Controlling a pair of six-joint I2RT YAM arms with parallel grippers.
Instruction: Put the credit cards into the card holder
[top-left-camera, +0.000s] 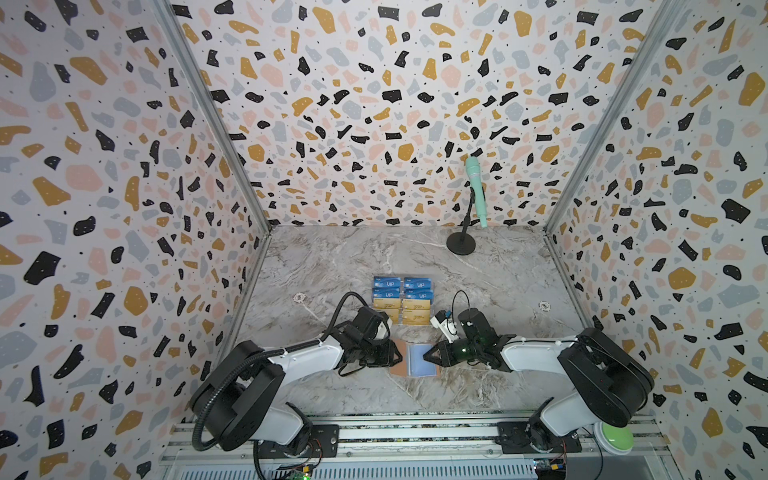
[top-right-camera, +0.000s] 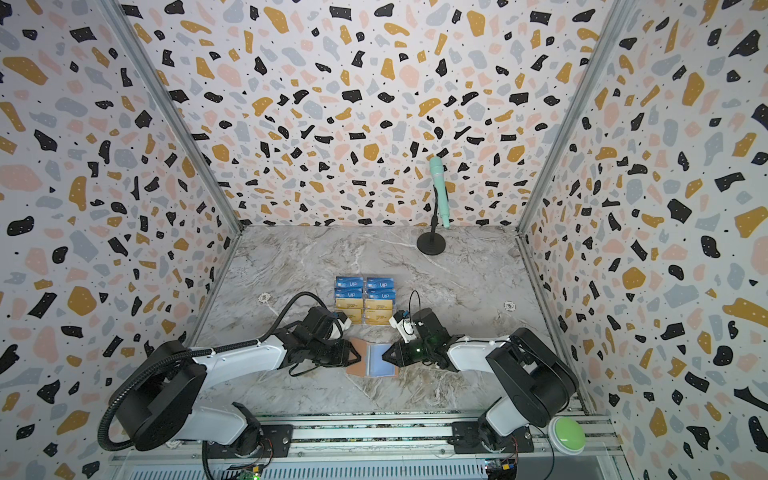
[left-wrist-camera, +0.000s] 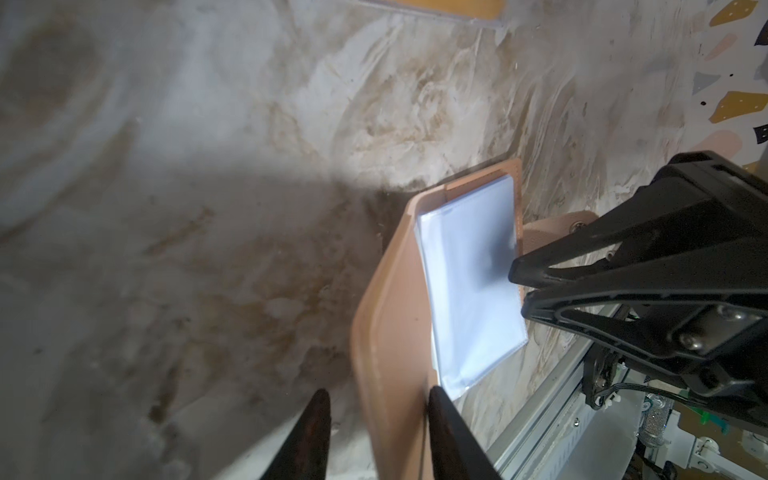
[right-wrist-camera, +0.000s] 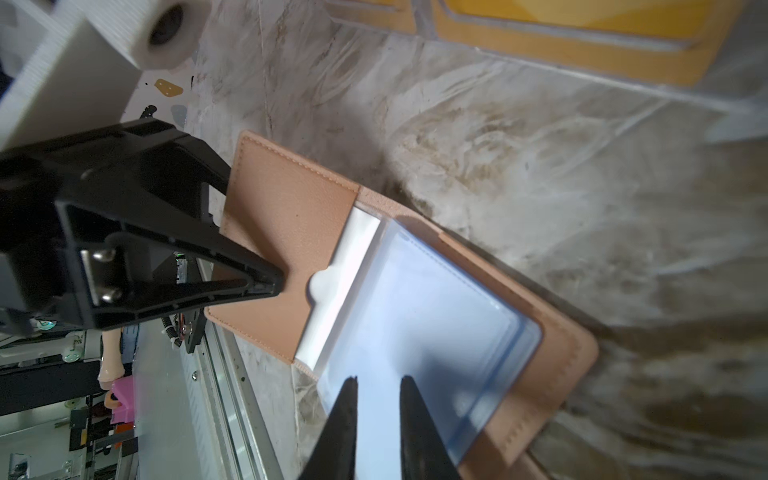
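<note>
Rail (top-left-camera: 395, 432) w/ both arm bases sits closest to you, along the 6 o'clock edge, green button (top-left-camera: 617, 434) at its 5 o'clock end. Just beyond, approx 6 o'clock on the marble desk (top-left-camera: 332, 266), the card holder (top-left-camera: 401, 369) lies open: pink flap toward 9 o'clock, clear sleeves (top-left-camera: 420, 362) toward 3 o'clock.

Left end effector (top-left-camera: 400, 355) reaches in from 9 o'clock. In its own wrist view the jaws stand apart, straddling the flap's edge, w/ one finger (left-wrist-camera: 320, 432) clear of it: released, not clamped.

Right end effector (top-left-camera: 424, 356) reaches in from 3 o'clock, tips at the sleeves. Its wrist view shows only a narrow gap between the jaws, right over the top sleeve. You can't tell whether it pinches the plastic.

Credit cards (top-left-camera: 401, 297) sit at 12 o'clock of the holder, mid-desk, in a clear tiered stand (top-left-camera: 417, 322), 2 columns. Blue ones at the back read "VIP" in white; gold ones in front carry print too small to read.

Mint mic (top-left-camera: 473, 183) on a black stand is at 1 o'clock, by the back wall.
</note>
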